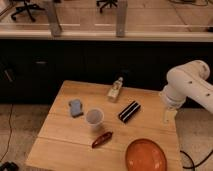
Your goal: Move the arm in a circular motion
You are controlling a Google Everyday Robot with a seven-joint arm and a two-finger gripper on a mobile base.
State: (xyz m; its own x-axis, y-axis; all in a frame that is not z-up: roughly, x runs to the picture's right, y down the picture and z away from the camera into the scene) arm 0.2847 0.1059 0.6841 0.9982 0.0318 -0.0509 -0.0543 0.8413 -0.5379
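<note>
The arm (pixel 189 85) is large and white, made of thick tubular segments with a rounded joint. It comes in from the right edge of the camera view. Its gripper (pixel 167 116) hangs down from the joint at the right edge of the wooden table (pixel 57 132), level with the black box (pixel 129 111) and apart from it. Nothing shows in the gripper.
On the table stand a blue sponge (pixel 76 107), a white cup (pixel 94 118), a small bottle (pixel 115 90), a dark red object (pixel 102 139) and an orange plate (pixel 146 155). A dark cabinet front (pixel 75 62) runs behind. A cable (pixel 192 161) lies on the floor at right.
</note>
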